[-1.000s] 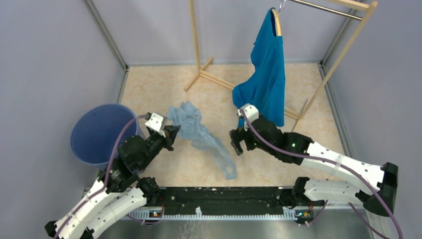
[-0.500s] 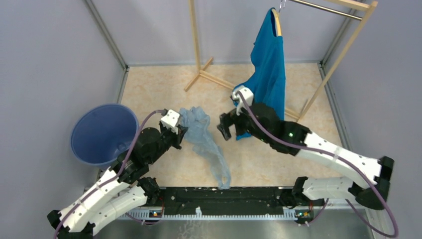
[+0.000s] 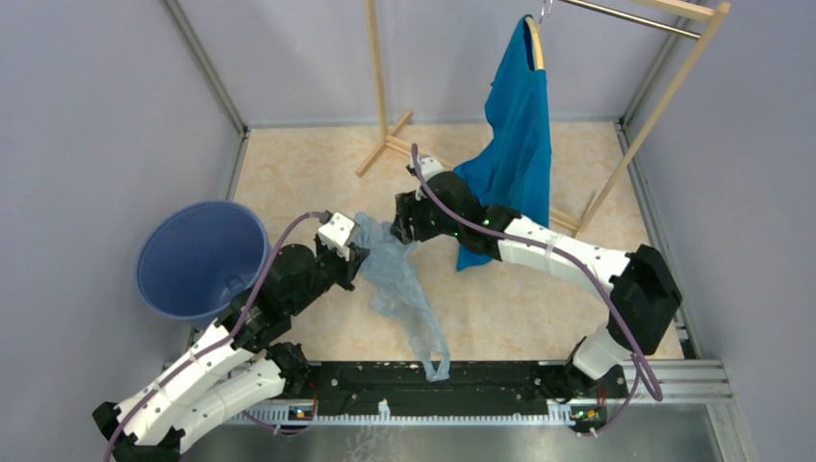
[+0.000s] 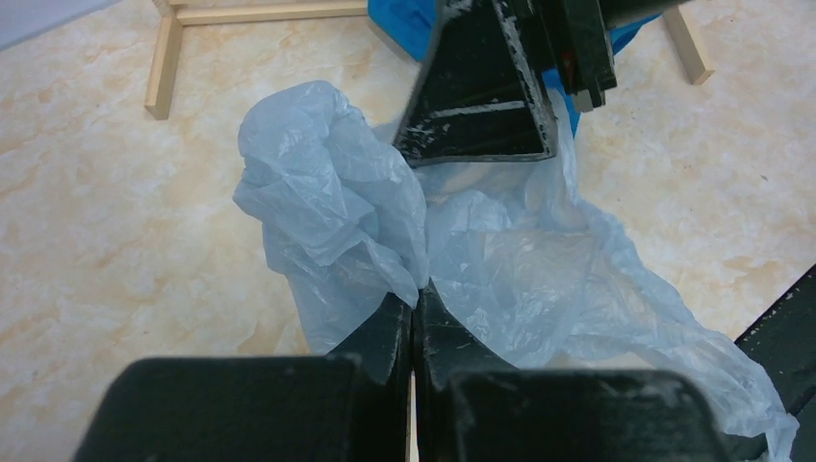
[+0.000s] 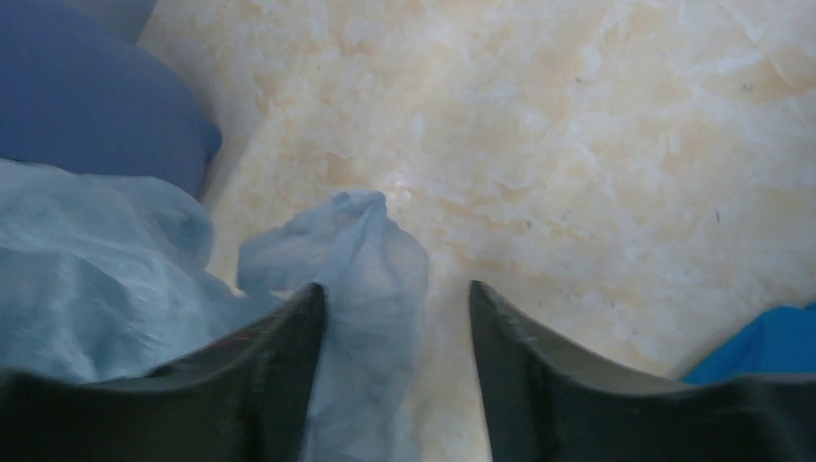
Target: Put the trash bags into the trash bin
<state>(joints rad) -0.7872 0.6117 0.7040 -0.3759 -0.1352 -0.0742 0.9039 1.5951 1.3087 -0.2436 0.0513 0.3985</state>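
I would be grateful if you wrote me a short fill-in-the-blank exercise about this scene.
The left gripper is ____ on the trash bag.
The right gripper has its jaws ____ around a fold of it.
The trash bin sits on the ____ arm's side.
The T-shirt hangs on a ____ rack.
Missing: shut; open; left; wooden.

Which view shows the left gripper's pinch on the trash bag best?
Left wrist: the left gripper, shut, pinches a fold of the trash bag. Top external shows the whole bag but the pinch tiny; right wrist shows only another fold inside the open right gripper.
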